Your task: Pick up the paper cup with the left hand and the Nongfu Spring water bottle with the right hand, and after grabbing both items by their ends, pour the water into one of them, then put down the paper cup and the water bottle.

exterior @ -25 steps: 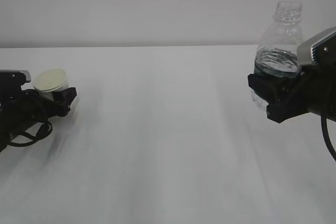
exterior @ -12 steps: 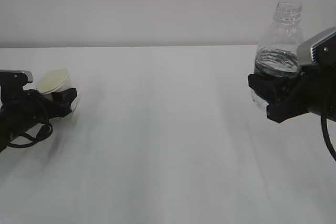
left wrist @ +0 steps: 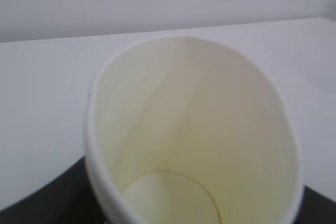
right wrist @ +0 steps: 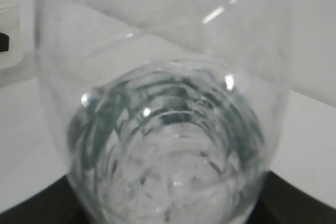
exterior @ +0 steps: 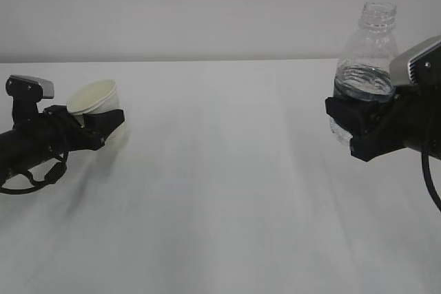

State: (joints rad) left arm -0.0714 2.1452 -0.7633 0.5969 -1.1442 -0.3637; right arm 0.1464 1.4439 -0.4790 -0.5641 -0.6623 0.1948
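Left hand (exterior: pixel 103 125) grips the paper cup (exterior: pixel 93 98), right hand (exterior: pixel 358 129) the uncapped bottle (exterior: pixel 365 67) — both bases hidden

White paper cup (exterior: pixel 94 98) with a cream-coloured inside; clear, green-labelled water bottle (exterior: pixel 365 67).

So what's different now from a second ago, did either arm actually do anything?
The left gripper closed on the paper cup and carried it up and toward the middle of the table, tilting it so that its mouth faces more sideways. The right gripper kept holding the water bottle upright, open-necked, in the same spot.
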